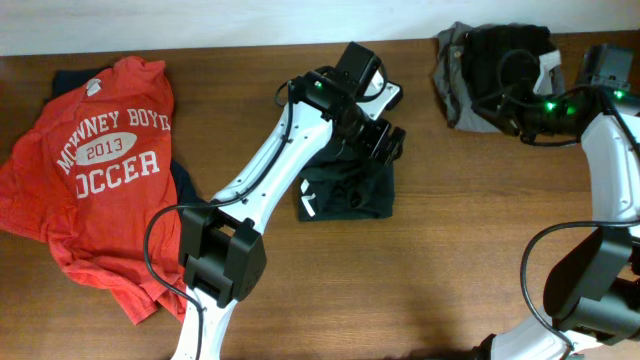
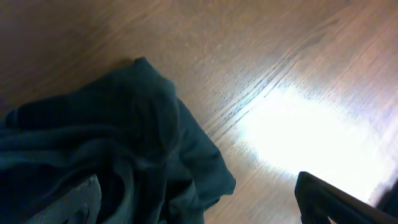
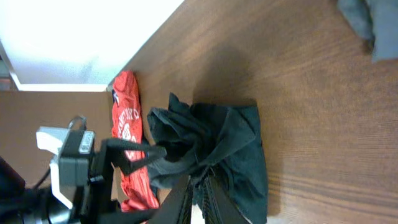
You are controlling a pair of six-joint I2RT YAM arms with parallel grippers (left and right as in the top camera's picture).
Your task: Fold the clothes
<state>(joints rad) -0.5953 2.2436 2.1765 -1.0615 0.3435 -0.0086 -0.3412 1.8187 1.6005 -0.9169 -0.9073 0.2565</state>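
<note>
Red T-shirt [image 1: 100, 190] lay spread at left of desk [image 1: 450, 250], not in work. Dark T-shirt [image 1: 350, 190] sat bunched and rumpled at ctr. Left gripper [image 2: 205, 205] hung over its far edge, released wide, prob. to let the cloth lie flat. Right gripper [image 3: 202, 199] near-clenched, nothing seen held, moving by grey garment [image 1: 455, 80], clear of work.

Overhead even, sharp. Left wrist: T-shirt [image 2: 112, 155] blurred, harsh glare patch on table [image 2: 311, 134].
</note>
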